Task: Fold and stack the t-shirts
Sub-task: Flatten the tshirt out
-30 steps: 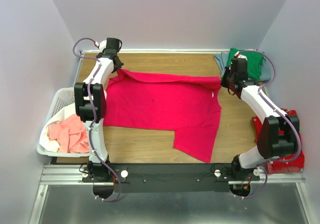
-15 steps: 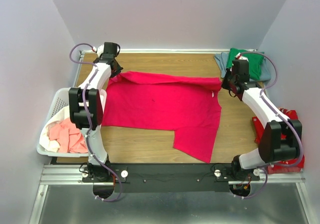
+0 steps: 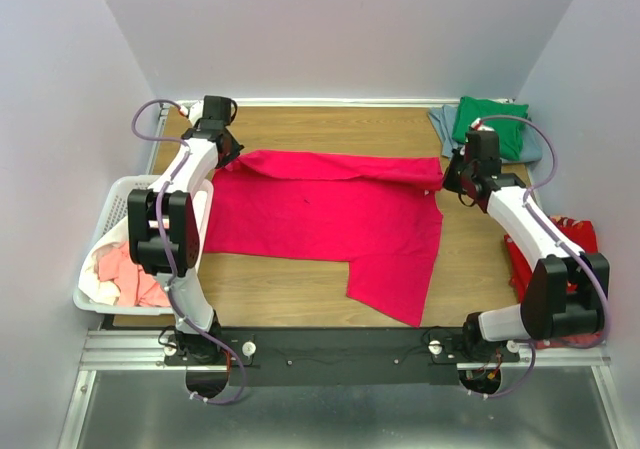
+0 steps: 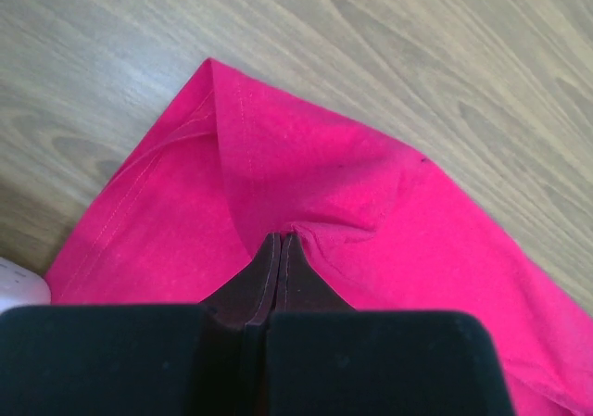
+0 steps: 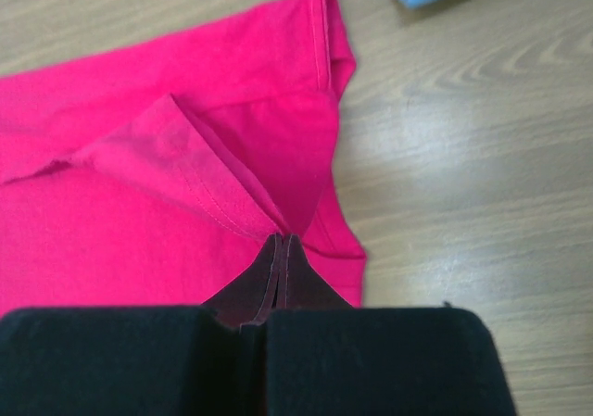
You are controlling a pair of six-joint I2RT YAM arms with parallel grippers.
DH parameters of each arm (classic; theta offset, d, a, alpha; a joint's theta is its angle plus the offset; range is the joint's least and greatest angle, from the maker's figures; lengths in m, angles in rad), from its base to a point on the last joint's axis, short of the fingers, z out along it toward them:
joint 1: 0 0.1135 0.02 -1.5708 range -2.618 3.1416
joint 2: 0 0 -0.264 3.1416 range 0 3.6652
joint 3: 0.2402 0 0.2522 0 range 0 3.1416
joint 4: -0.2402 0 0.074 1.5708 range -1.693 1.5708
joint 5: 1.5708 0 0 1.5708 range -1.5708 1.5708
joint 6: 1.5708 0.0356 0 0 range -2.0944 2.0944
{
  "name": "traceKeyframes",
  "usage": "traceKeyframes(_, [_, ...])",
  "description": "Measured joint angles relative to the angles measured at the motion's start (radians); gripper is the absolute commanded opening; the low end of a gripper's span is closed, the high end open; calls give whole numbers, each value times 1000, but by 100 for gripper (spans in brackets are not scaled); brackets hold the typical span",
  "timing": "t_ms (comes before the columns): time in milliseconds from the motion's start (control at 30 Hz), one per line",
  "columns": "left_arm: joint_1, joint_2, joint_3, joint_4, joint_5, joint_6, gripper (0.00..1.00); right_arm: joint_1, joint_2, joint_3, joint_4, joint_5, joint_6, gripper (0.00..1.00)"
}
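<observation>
Left gripper (image 4: pixel 281 247) and right gripper (image 5: pixel 281 245) are both pinched shut on the far edge of the pink shirt (image 3: pixel 330 209), one per corner, so I can fold it evenly. It's spread across the table (image 3: pixel 330 124), green shirt (image 3: pixel 490 121) parked far right.

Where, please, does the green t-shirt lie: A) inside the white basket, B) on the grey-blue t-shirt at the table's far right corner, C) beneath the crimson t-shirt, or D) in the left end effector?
B: the green t-shirt rests on top of the grey-blue t-shirt at the far right corner of the table.
</observation>
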Motion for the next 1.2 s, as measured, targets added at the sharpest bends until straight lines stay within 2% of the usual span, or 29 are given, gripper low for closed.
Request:
traceKeyframes(367, [-5, -21, -103, 7, 3, -26, 0, 0, 0, -68, -18, -61, 12, 1])
traceKeyframes(767, [-7, -51, -140, -1, -8, -55, 0, 0, 33, -108, -43, -67, 55, 1])
traceKeyframes(900, [-7, -51, -138, -5, -10, -55, 0, 0, 108, -108, -72, -72, 63, 39])
traceKeyframes(967, [-7, -51, -135, -7, -11, -55, 0, 0, 132, -108, -97, -76, 69, 48])
traceKeyframes(1000, [-7, -51, -134, -8, -11, -55, 0, 0, 132, -108, -106, -77, 74, 58])
traceKeyframes(1067, [-7, -51, -134, -8, -14, -55, 0, 0, 124, -108, -122, -77, 84, 63])
traceKeyframes(1200, [-7, -51, -134, -10, -22, -55, 0, 0, 94, -108, -135, -71, 93, 63])
